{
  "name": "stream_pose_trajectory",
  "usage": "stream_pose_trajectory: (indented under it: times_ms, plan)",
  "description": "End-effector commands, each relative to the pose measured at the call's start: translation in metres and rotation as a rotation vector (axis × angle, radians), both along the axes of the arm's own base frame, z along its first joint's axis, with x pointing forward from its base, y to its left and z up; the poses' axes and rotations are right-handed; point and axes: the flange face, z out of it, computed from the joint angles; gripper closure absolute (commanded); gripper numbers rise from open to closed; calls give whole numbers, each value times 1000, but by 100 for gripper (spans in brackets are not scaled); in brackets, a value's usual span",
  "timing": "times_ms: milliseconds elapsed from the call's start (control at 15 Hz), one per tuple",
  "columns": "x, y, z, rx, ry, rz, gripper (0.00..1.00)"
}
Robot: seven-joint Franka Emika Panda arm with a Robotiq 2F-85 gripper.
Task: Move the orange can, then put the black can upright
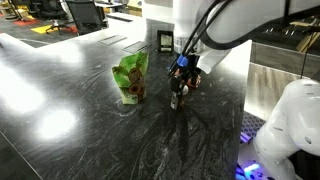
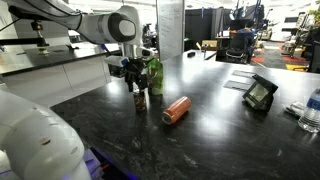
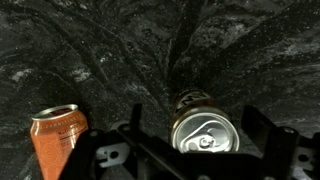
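Observation:
The black can [image 2: 140,101] stands upright on the dark table, its silvery top facing up in the wrist view [image 3: 205,132]. It also shows in an exterior view [image 1: 177,98]. My gripper [image 2: 137,78] hangs just above it, open, with a finger on each side and a gap to the can in the wrist view [image 3: 192,123]; it also shows in an exterior view [image 1: 181,76]. The orange can [image 2: 176,110] lies on its side a short way from the black can. In the wrist view [image 3: 58,142] it is at the lower left, pale end visible.
A green crinkled bag [image 2: 155,74] stands right behind the black can, also in an exterior view [image 1: 130,77]. A small framed screen [image 2: 260,93] and a water bottle [image 2: 311,110] stand farther along the table. The table's edge [image 1: 243,110] is near the arm.

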Motion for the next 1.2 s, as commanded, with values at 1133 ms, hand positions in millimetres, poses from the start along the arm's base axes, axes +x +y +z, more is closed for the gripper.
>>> stream_pose_trajectory:
  times_ms: [1133]
  plan:
    - [32,-5,-12,146,-27,93,0]
